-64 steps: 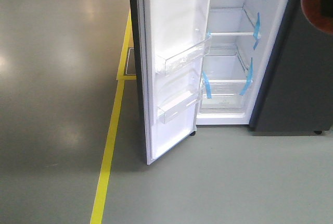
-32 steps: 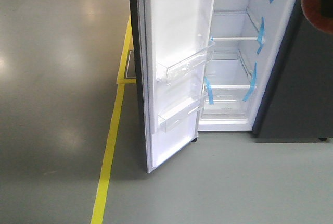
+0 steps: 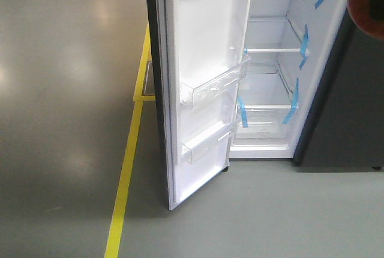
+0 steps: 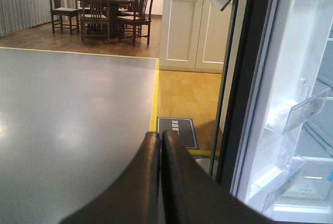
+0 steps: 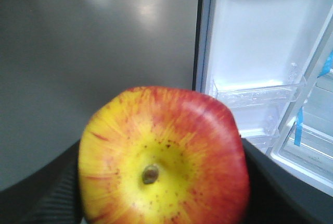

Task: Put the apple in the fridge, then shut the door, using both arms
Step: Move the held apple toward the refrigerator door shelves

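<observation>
The round, shiny red-and-yellow apple (image 5: 164, 151) sat squeezed in the right gripper (image 5: 165, 193), nearer than the empty, pinched-shut left gripper (image 4: 160, 135) to the tall dark grey fridge (image 3: 273, 12), whose white shelves (image 3: 276, 50) lay ahead beside the wide-open, white-faced door (image 3: 204, 42).
</observation>
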Controlling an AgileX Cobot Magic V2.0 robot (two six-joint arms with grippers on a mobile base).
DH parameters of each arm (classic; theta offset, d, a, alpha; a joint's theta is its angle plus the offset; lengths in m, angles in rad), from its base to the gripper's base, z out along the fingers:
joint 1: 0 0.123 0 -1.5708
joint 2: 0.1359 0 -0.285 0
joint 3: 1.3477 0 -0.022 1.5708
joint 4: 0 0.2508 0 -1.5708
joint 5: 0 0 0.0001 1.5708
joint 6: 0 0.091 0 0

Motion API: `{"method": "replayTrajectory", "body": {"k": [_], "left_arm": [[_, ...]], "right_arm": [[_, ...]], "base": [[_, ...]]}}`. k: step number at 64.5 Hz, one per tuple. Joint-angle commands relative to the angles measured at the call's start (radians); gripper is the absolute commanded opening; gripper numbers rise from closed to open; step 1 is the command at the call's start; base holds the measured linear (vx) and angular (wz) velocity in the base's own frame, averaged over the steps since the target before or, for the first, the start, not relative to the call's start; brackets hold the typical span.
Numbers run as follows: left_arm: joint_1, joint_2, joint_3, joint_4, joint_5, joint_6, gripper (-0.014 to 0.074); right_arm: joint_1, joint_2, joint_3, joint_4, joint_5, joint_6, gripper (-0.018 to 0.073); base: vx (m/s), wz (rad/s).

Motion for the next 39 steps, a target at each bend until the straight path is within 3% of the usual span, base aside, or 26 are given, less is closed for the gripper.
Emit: {"method": "replayTrajectory", "body": {"k": [1,39], "left_arm": [[-0.007,-0.014,0.028,-0.003,-0.068,-0.009,-0.0006],[-0.007,-0.014,0.028,-0.003,-0.068,-0.009,-0.0006]], "right_arm": [[-0.002,-0.008,-0.031,0.047,-0.063,-0.002,-0.0006],[-0.002,-0.008,-0.031,0.047,-0.063,-0.002,-0.0006]], "base": [[0.11,-0.01],[0.13,-0.01]]}}
